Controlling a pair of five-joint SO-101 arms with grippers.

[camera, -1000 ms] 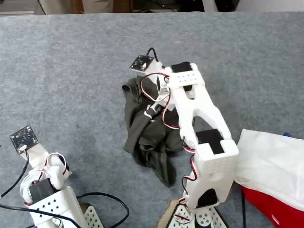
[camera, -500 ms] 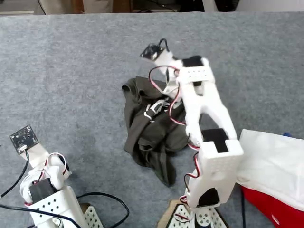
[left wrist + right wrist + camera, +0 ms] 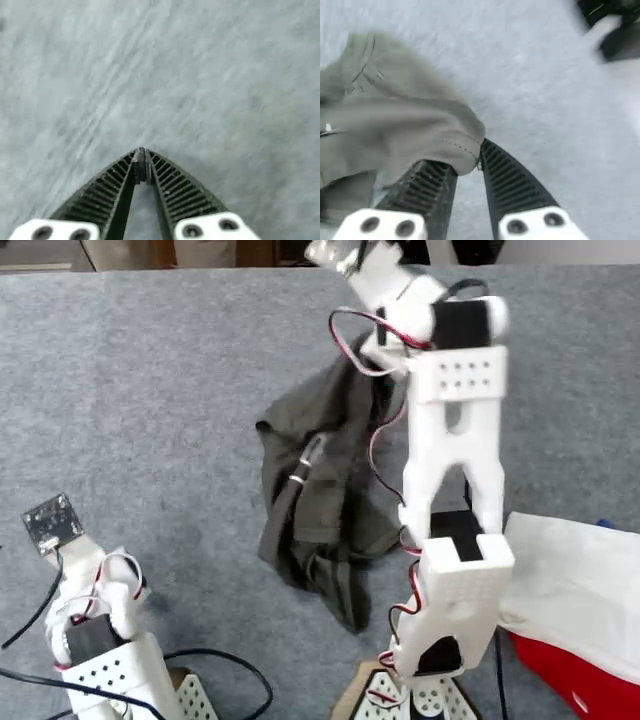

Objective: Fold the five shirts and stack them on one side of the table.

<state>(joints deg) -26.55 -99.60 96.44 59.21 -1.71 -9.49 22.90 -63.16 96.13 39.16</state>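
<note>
Since a second earlier, we saw the right arm [image 3: 455,440] swing up and away toward the far edge of the table, dragging the far end of the dark olive shirt [image 3: 320,480] with it. That stretched the garment out where it had lain bunched. The left arm [image 3: 95,610] had barely shifted at the near left corner.

We found the shirt near the middle of the table, its long axis running near to far and leaning a little to the right at the far end. That far end rose off the surface toward the right gripper [image 3: 480,150], while the near end lay crumpled in folds on the grey table cover [image 3: 150,370]. The fabric looked soft and matte, with a stitched hem showing at the pinched edge.

The right gripper's ribbed black fingers [image 3: 512,182] had closed to a narrow V, with the hem of the shirt [image 3: 395,115] caught between them near the tips.

The left gripper [image 3: 140,155] hung over bare cover, which had a felt-like nap. Its ribbed fingers were pressed together at the tips with nothing between them.

At the near right edge, we noted a white cloth [image 3: 570,580] lying over a red cloth [image 3: 570,675].
</note>
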